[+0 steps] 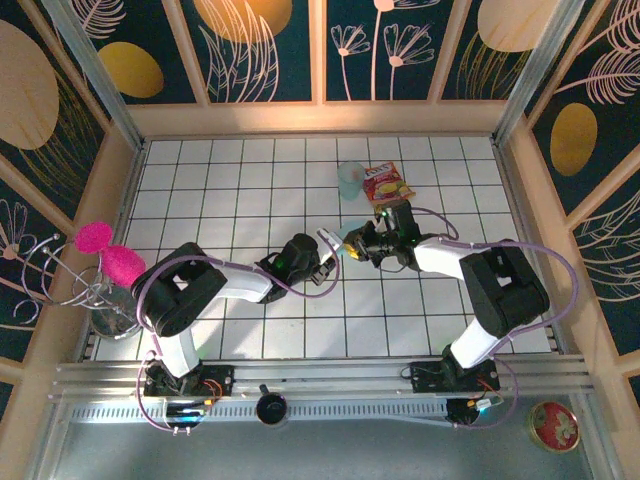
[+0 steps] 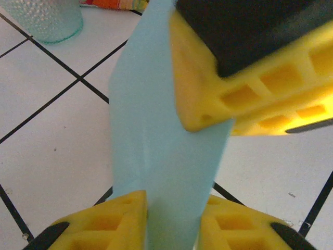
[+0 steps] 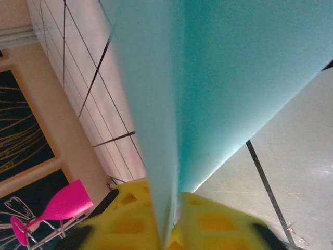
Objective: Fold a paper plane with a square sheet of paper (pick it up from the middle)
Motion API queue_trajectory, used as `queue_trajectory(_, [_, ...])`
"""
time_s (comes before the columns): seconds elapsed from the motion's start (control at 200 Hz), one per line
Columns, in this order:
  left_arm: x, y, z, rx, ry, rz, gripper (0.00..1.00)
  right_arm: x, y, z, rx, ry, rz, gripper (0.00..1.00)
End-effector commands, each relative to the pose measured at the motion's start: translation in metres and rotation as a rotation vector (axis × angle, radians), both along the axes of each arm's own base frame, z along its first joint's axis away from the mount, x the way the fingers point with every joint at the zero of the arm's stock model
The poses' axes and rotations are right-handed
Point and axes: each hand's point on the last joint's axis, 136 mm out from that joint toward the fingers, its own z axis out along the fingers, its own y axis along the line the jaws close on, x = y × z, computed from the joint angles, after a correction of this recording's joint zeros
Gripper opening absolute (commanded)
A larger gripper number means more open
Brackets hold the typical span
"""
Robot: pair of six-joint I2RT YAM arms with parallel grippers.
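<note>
The sheet of paper [image 1: 330,240] is folded into a long, narrow teal shape and hangs above the tiles between both arms at the middle of the table. In the left wrist view the paper [image 2: 156,130] rises from between my yellow fingers. My left gripper [image 2: 171,224] is closing on its lower end. The right gripper's yellow finger [image 2: 234,78] presses the paper's upper part. In the right wrist view the paper [image 3: 218,78] shows a centre crease and narrows down into my right gripper [image 3: 174,229], which is shut on it. From above, the left gripper [image 1: 322,258] and right gripper [image 1: 352,246] almost touch.
A pale translucent cup [image 1: 350,180] and a red-and-yellow snack packet [image 1: 388,185] stand just behind the grippers. The cup [image 2: 44,18] is close in the left wrist view. Pink utensils and a whisk in a holder stand at the left edge. A red tin [image 1: 555,425] lies off the table, front right.
</note>
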Motion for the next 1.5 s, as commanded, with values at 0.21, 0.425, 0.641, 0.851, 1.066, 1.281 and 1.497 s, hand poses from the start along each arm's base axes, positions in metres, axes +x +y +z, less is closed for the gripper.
queue_trajectory(0.21, [-0.014, -0.008, -0.02, -0.028, 0.078, -0.058, 0.16, 0.021, -0.043, 0.021, -0.137, -0.124, -0.074, 0.54])
queue_trajectory(0.425, [-0.025, -0.021, -0.024, -0.074, 0.162, -0.104, 0.07, 0.029, -0.084, 0.022, -0.267, -0.167, -0.156, 0.57])
queue_trajectory(0.641, [-0.032, -0.034, -0.031, -0.1, 0.289, -0.124, 0.0, 0.031, -0.097, 0.022, -0.366, -0.263, -0.116, 0.57])
queue_trajectory(0.851, [-0.032, -0.043, -0.032, -0.154, 0.456, -0.073, 0.0, 0.025, -0.102, 0.012, -0.433, -0.338, -0.047, 0.59])
queue_trajectory(1.066, [-0.034, -0.049, -0.034, -0.221, 0.662, -0.042, 0.0, 0.019, -0.101, 0.005, -0.443, -0.383, -0.002, 0.62])
queue_trajectory(1.281, [-0.025, -0.051, -0.031, -0.258, 0.764, -0.004, 0.0, 0.013, -0.095, -0.007, -0.45, -0.402, 0.051, 0.64])
queue_trajectory(1.497, [-0.021, -0.051, -0.029, -0.3, 0.853, 0.012, 0.0, 0.009, -0.086, -0.016, -0.485, -0.399, 0.1, 0.65])
